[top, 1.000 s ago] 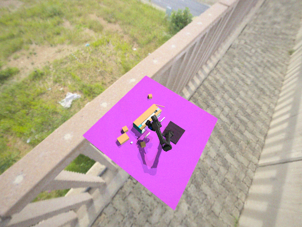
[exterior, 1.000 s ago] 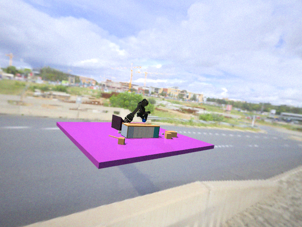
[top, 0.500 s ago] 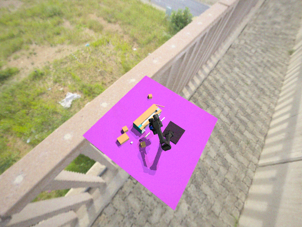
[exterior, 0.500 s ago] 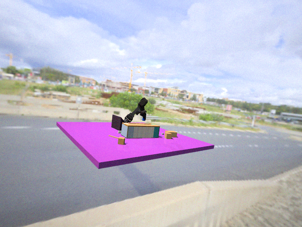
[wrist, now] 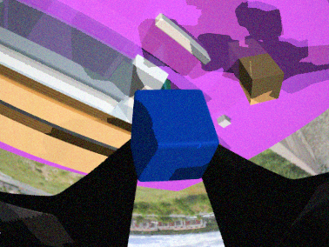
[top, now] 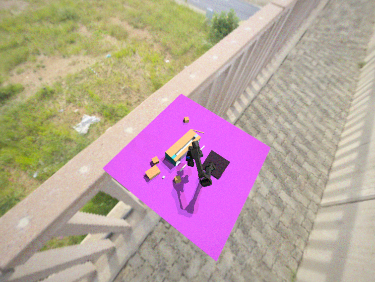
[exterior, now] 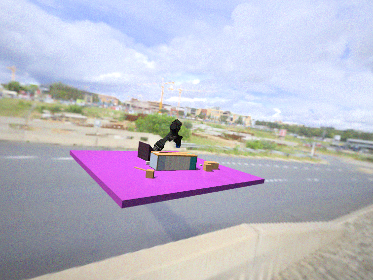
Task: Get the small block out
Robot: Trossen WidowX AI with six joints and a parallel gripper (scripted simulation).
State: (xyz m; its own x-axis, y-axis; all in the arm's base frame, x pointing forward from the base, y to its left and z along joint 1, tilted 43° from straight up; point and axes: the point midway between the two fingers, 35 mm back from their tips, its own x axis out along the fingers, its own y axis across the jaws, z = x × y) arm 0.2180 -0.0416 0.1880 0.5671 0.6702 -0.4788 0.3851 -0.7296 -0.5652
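My gripper (wrist: 167,144) (top: 188,159) (exterior: 177,144) is shut on the small blue block (wrist: 174,135) (exterior: 176,146). It holds the block in the air, well above the magenta table (top: 145,142) (exterior: 105,168). The box (top: 181,144) (exterior: 173,162) (wrist: 46,104) has an orange top and a clear front. It stands on the table below and just beside the gripper, apart from it. In the wrist view the block fills the space between the two black fingers, with the table far beneath.
Tan cubes lie around the box, one far behind it (top: 186,119), two at its end (top: 155,159) (top: 153,172) and one in front (top: 177,179) (wrist: 261,76). A white stick lies near the box. The arm's dark base pad (top: 219,163) (exterior: 144,150) is close by.
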